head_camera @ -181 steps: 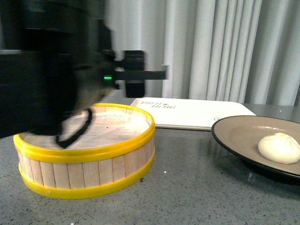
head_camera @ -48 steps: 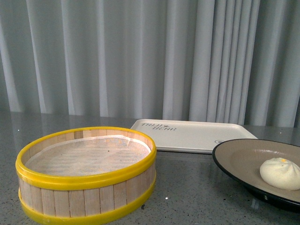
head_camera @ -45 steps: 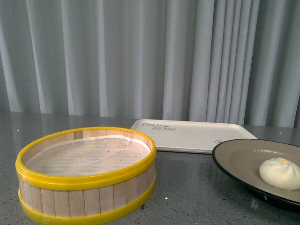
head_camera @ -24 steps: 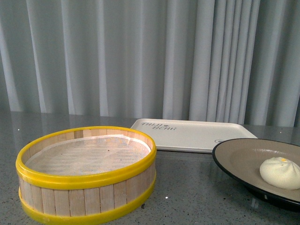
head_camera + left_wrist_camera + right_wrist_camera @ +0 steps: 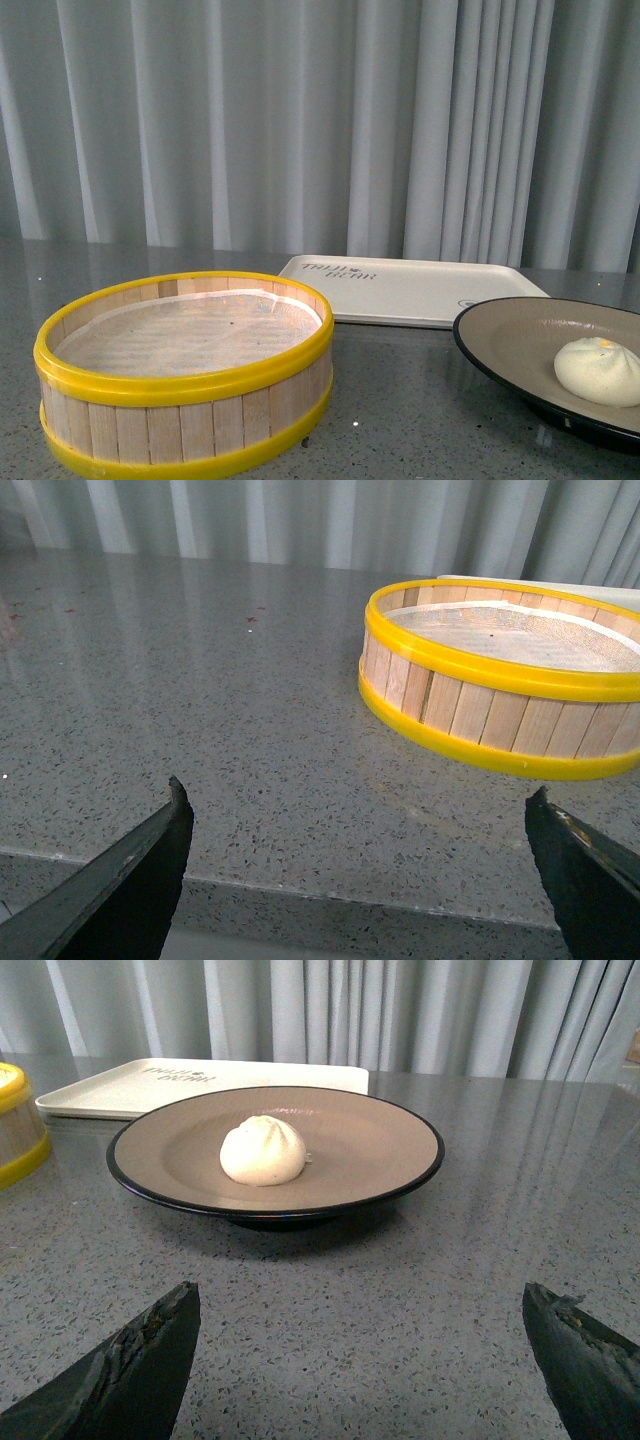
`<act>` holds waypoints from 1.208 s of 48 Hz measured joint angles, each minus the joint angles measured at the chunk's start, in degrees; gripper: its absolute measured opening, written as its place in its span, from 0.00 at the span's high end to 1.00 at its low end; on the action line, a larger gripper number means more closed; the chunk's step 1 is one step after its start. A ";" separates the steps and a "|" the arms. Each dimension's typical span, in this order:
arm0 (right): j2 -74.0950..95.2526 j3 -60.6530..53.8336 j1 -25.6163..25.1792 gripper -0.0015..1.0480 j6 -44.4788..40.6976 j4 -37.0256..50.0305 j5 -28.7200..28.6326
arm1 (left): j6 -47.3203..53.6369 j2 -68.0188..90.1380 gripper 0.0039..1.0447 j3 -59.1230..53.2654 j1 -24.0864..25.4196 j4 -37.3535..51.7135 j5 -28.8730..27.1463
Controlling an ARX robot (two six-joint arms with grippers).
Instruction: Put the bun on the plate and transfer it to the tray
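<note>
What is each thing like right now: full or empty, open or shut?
bun: whole, sitting on the plate
plate: holds the bun, not on the tray
tray: nothing on it
steamer: uncovered, no bun inside
left tool: open, holding nothing
right tool: open, holding nothing

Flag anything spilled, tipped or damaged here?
Nothing stands out. The bun sits upright on the plate. The steamer stands level with only its liner inside. The tray lies flat on the table beyond them.
</note>
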 joint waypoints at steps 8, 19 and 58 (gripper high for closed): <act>9.46 5.79 3.63 0.08 1.40 -2.80 15.15 | 0.00 0.00 0.06 0.00 0.00 0.00 -0.11; 16.81 20.90 -4.63 0.08 -26.58 -8.70 -4.22 | 0.00 -0.02 0.06 0.00 0.00 0.00 -0.02; 54.36 31.06 -5.62 0.08 -91.49 -3.98 -13.68 | 0.02 -0.02 0.06 0.00 0.00 0.00 -0.02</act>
